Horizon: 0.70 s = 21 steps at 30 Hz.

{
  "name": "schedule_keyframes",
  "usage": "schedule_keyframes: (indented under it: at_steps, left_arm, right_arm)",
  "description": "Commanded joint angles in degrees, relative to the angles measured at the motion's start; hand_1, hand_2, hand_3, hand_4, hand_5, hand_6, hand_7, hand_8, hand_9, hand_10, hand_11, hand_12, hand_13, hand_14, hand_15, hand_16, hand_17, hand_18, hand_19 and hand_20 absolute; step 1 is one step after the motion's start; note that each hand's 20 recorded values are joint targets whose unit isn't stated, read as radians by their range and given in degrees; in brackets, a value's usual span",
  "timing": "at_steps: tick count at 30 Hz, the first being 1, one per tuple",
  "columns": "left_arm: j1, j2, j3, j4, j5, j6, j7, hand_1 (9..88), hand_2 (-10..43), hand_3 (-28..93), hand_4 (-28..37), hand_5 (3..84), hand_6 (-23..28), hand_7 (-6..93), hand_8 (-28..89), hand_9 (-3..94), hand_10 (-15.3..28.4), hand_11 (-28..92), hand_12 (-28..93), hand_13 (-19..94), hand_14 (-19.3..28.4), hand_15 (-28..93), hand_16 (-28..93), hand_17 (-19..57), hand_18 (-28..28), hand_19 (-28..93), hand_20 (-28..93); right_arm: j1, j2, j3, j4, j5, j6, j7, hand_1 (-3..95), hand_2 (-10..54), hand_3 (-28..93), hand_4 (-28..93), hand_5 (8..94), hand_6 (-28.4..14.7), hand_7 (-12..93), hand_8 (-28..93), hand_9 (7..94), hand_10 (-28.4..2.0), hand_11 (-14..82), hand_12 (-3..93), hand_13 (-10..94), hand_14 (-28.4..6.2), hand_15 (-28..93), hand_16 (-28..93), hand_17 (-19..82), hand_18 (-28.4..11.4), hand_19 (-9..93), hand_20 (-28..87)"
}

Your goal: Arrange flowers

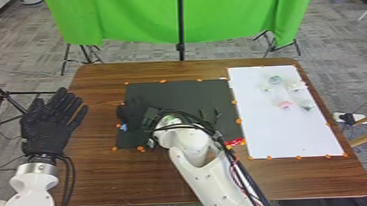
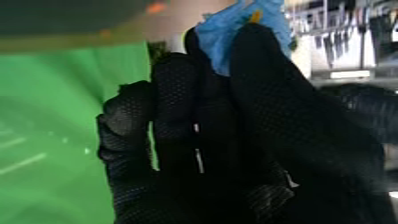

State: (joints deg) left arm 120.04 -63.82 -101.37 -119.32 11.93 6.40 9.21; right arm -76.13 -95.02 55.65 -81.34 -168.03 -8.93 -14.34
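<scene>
Right robot hand [image 1: 135, 111], blue flower [image 2: 216, 44] at fingertips

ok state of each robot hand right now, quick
Left robot hand: open, holding nothing.
Right robot hand: closed, pinching a blue flower.

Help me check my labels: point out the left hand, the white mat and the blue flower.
Left hand [image 1: 48, 125]: head view, middle of the glove.
White mat [image 1: 284, 136]: head view, bare near part.
Blue flower [image 2: 220, 36]: right wrist view, its petals.
</scene>
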Motion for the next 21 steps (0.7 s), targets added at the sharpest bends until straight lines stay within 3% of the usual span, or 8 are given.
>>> schedule_keyframes:
  at_steps: [1, 8, 14, 21]
  left_arm:
    - [0.8, -0.47, -0.07, 0.3, -0.27, -0.34, -0.34, 27.9, 12.5, 77, -28.3, 49.6, 9.2, 18.2, -9, 42.2, 16.0, 27, 14, 30, 16.6, 47, -6, -5.8, 16.7, 41, 18]
    - [0.9, -0.71, 0.09, 0.4, -1.09, 0.0, -1.31, 28.2, 13.7, 76, -28.3, 49.8, 9.1, 18.4, -9, 42.4, 16.1, 27, 14, 31, 16.7, 47, -6, -5.7, 16.8, 41, 18]
    - [1.3, -0.95, -0.01, 0.26, -1.65, 0.27, -1.5, 28.2, 14.6, 77, -28.3, 50.2, 9.3, 18.2, -9, 42.4, 16.1, 27, 14, 31, 16.8, 47, -6, -5.8, 16.8, 41, 18]
    - [1.7, -1.2, -0.25, 0.25, -1.71, 0.3, -1.68, 28.2, 14.5, 77, -28.3, 50.2, 9.2, 18.2, -9, 42.5, 16.1, 27, 14, 31, 16.8, 47, -6, -5.7, 16.8, 41, 18]
  right_arm:
    - [0.7, 1.2, -3.9, -2.6, -17.0, -4.7, 7.4, 63.2, -9.5, 73, -28, 69.2, 0.8, 41, -2, 75.0, -9.6, 17.1, 46.3, 54, -10.5, 61, 49, 30, -21.7, 84, 49]
    - [2.2, 3.0, -8.6, -5.6, -11.8, -10.9, 17.9, 63.9, -9.5, 72, -28, 70.4, -2.0, 29, 0, 74.2, -12.1, 14.9, 44.2, 52, -12.4, 61, 47, 30, -23.4, 85, 49]
    - [1.7, 3.9, -9.6, -7.3, -9.8, -9.1, 19.0, 64.2, -9.5, 73, -28, 65.2, -2.3, 26, -2, 70.1, -13.4, 14.0, 41.6, 49, -13.8, 64, 45, 29, -24.2, 85, 51]
    - [1.5, 4.0, -9.2, -8.9, -6.0, -11.9, 19.9, 63.5, -9.5, 73, -28, 62.6, -2.2, 25, -15, 62.2, -16.6, 24.6, 23.9, 47, -15.0, 66, 43, 29, -25.0, 86, 52]
